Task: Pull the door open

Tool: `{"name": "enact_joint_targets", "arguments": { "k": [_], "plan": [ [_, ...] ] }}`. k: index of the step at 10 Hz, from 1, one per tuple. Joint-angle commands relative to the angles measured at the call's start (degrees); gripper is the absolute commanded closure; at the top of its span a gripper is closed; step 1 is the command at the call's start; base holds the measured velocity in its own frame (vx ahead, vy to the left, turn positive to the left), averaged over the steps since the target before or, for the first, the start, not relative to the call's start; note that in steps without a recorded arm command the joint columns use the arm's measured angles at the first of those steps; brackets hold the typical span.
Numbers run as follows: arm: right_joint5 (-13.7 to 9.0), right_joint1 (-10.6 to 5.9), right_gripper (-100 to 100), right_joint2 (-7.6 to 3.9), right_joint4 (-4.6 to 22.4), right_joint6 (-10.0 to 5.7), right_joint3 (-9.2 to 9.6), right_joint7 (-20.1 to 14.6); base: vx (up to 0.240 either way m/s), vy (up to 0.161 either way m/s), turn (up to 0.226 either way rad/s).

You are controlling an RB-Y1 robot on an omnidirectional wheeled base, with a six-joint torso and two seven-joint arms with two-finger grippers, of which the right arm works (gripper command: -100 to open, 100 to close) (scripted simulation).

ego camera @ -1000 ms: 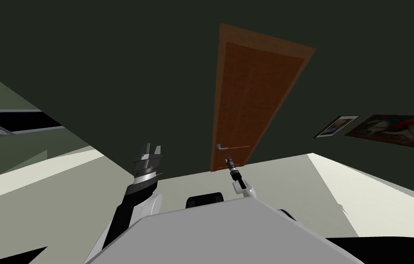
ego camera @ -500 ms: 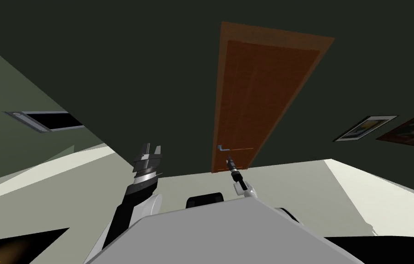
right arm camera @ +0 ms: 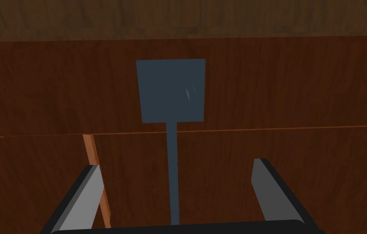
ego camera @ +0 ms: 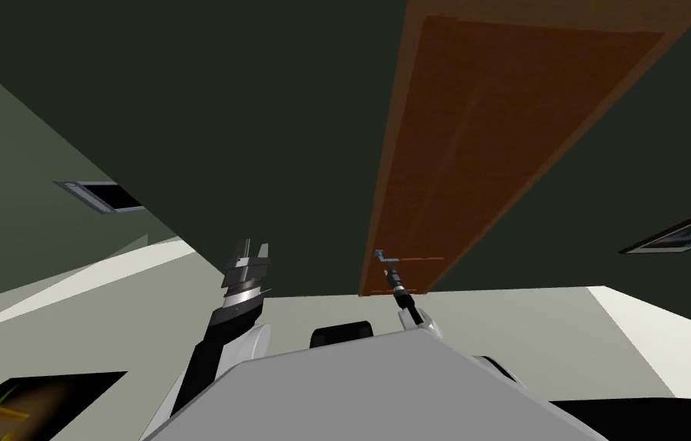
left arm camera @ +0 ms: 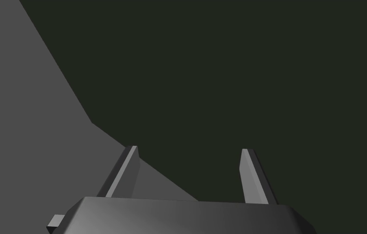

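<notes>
- Hovering left of the door, the left gripper (ego camera: 252,246) points at the dark wall, fingers spread with nothing between them.
- Right gripper (right arm camera: 177,165) is spread too. The grey handle (right arm camera: 171,90) has a lever that runs between its fingers, clear of both.
- Brown wooden door (ego camera: 481,138) fills the dark wall right of the handle.
</notes>
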Motion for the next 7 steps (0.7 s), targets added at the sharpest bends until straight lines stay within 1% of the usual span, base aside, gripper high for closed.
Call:
{"name": "enact_joint_targets", "arguments": {
  "k": [1, 2, 3, 4, 5, 6, 7],
  "plan": [
    [-0.13, -0.65, -100, -0.33, 1.79, -1.0, -0.19, -0.06, 0.056, -0.005, -0.015],
    [-0.8, 0.58, -100, -2.04, 2.59, -2.44, -1.1, -1.29, 0.148, 0.01, 0.235],
    [-0.8, 0.58, -100, -2.04, 2.59, -2.44, -1.1, -1.29, 0.169, 0.005, 0.102],
    [-0.8, 0.58, -100, -2.04, 2.59, -2.44, -1.1, -1.29, 0.075, 0.003, -0.026],
    [-1.29, 1.5, -100, -3.31, 3.18, -3.51, -1.79, -2.21, 0.128, -0.007, 0.15],
    [-1.29, 1.5, -100, -3.31, 2.14, -3.51, -1.79, -2.21, 0.143, -0.001, 0.071],
    [-1.29, 1.5, -100, -3.31, 3.18, -3.51, -1.79, -2.21, 0.081, 0.012, -0.013]
  ]
}}
